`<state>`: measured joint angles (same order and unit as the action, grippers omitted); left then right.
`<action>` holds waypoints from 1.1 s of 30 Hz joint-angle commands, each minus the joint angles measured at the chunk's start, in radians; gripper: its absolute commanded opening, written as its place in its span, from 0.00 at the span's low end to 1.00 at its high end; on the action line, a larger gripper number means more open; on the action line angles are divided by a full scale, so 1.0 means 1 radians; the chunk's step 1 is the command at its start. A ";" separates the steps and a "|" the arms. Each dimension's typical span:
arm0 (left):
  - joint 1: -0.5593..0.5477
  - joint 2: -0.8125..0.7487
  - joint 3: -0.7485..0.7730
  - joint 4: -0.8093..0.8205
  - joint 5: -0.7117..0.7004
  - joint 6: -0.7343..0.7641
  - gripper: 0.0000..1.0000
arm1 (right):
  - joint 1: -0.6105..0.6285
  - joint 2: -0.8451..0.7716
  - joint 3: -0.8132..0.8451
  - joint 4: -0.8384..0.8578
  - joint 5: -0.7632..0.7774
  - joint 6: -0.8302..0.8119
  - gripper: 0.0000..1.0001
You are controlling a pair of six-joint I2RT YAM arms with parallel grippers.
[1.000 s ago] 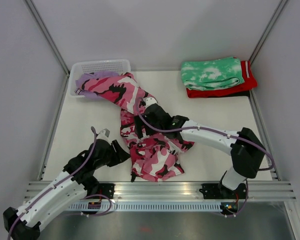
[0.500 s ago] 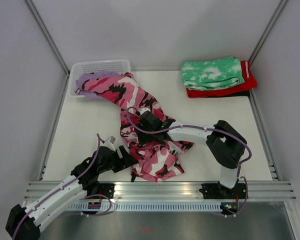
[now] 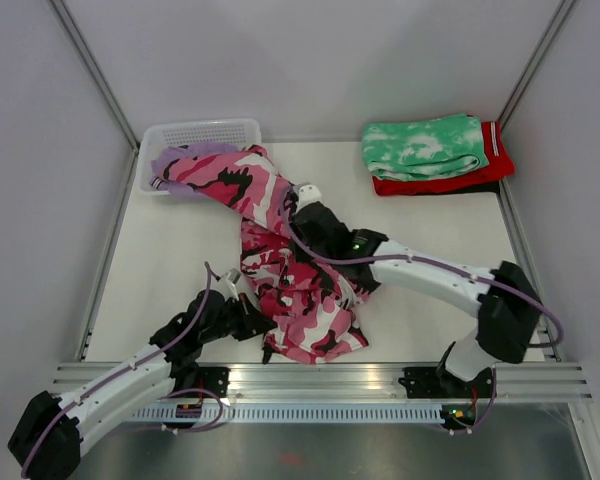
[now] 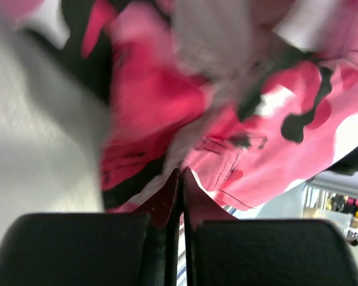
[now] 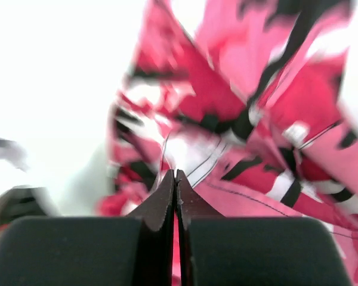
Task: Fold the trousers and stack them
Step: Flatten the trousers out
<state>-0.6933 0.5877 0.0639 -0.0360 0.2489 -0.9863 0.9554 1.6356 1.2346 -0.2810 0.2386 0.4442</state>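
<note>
Grippers: left gripper (image 4: pixel 180 174) and right gripper (image 5: pixel 175 174) just snapped shut, both pinching camouflage trousers (image 3: pixel 310 315).
Meaning: I can start spreading them.

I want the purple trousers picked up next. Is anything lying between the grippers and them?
Yes: the camouflage trousers drape over the purple trousers in the basket at the far left, leaving only their back edge and front left part showing.

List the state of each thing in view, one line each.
basket: upright, on table
lilac trousers: bunched in basket, partly covered
camouflage trousers: unfolded, crumpled, trailing from basket onto table
red garment: folded, underneath
tie-dye garment: folded, atop red garment
left gripper: shut, tips at camouflage cloth
right gripper: shut, tips at camouflage cloth
</note>
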 commanded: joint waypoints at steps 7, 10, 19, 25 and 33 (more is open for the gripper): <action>-0.005 -0.087 0.252 -0.433 -0.084 0.093 0.02 | -0.007 -0.264 -0.009 0.138 0.214 -0.049 0.00; -0.003 -0.166 0.368 -0.594 -0.175 0.123 0.02 | -0.015 -0.325 -0.037 0.213 0.177 -0.055 0.00; -0.003 0.015 0.576 -0.808 -0.292 0.141 0.73 | -0.014 -0.234 -0.141 0.383 -0.223 -0.023 0.00; -0.003 0.073 0.583 -0.602 -0.277 0.210 1.00 | -0.023 -0.230 -0.336 0.485 -0.170 0.027 0.00; 0.003 0.378 0.484 -0.256 -0.278 0.272 1.00 | -0.089 -0.353 -0.310 0.329 -0.036 -0.027 0.00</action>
<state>-0.6933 0.8856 0.5980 -0.4595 -0.0219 -0.7593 0.8871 1.3621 0.8837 0.0517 0.1341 0.4351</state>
